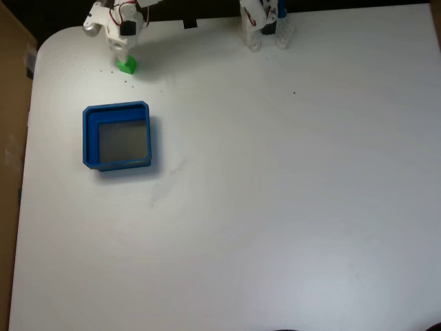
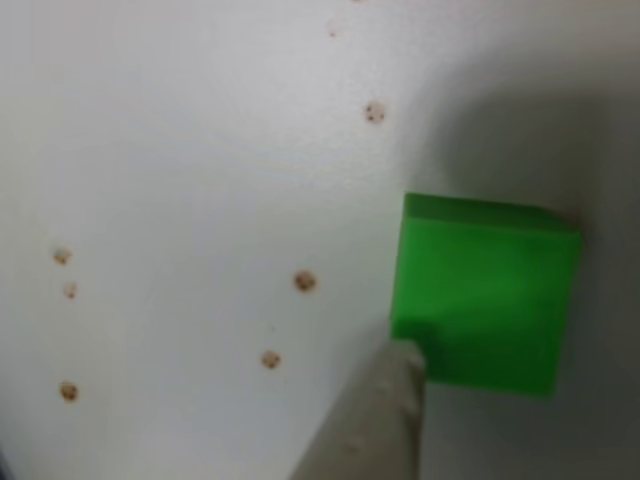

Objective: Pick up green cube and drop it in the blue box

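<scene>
White bench (image 1: 275, 207) surface is lying closest to the camera in the fixed view, taking up nearly the whole frame and running from the lower edge up to a dark strip along the top. At the left side of that frame the blue box (image 1: 87, 138) is sitting flat on the bench, its grey floor showing bare and its chamfered corner pointing toward the upper right. At the upper left the white arm is reaching down with its end effector (image 1: 121, 55) just above the green cube (image 1: 127, 66), which is resting on the bench, apart from the box and higher in the frame. At top centre a white base with clear clamps (image 1: 265, 31) is standing at the bench edge. In the other view the cube (image 2: 485, 300) is sitting at the right of the frame with one pale fingertip (image 2: 385, 410) coming up from the bottom edge and meeting its lower left corner; whether the end effector is released or clenched I cannot tell. Small brown specks (image 2: 304, 281) are dotting the bench to the cube's left.
</scene>
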You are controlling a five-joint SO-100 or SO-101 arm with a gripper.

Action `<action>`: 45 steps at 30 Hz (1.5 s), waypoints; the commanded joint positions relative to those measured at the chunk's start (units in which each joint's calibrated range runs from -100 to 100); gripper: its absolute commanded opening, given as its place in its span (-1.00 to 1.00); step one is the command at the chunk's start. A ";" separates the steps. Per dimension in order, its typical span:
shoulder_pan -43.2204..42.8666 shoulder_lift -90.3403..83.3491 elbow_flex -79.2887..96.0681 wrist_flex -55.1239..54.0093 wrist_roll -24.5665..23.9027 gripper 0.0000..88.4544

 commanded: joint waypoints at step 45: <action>0.45 5.86 -2.51 -6.54 -0.63 -0.99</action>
